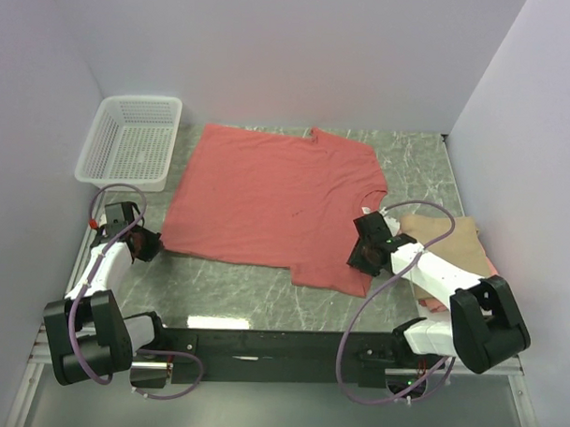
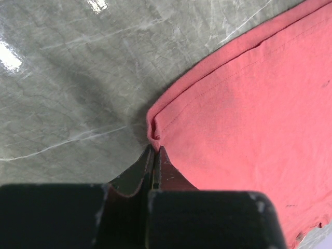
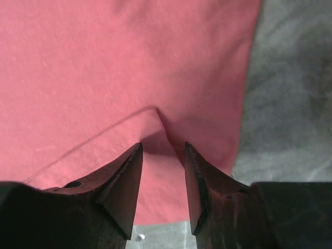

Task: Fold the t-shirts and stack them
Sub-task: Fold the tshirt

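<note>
Although the right arm hides part of it, the grey-green marbled table point(image 1: 235, 291) is mostly taken up by the salmon-red shirt point(image 1: 267, 199). The shirt is spread flat, collar toward the right and hem toward the left, and its near right corner is partly hidden by the right gripper's body. At the table's right side a folded tan shirt point(image 1: 448, 233) lies just beside the red one, its near half covered by the arm. A sliver of pink cloth point(image 1: 492, 266) shows at its outer edge, too little to tell how it is folded or what else lies there. The white mesh basket point(image 1: 133, 143) stands in the back left corner, apart from the red cloth. The right gripper point(image 3: 162, 148) hangs low over the shirt near its right edge, jaws apart, with a small raised ridge of cloth between the tips that is not clamped. The left gripper point(image 2: 154, 155) sits at the shirt's near left hem corner, jaws pressed together; the corner puckers right at the tips, but whether any cloth is caught between them cannot be told
</note>
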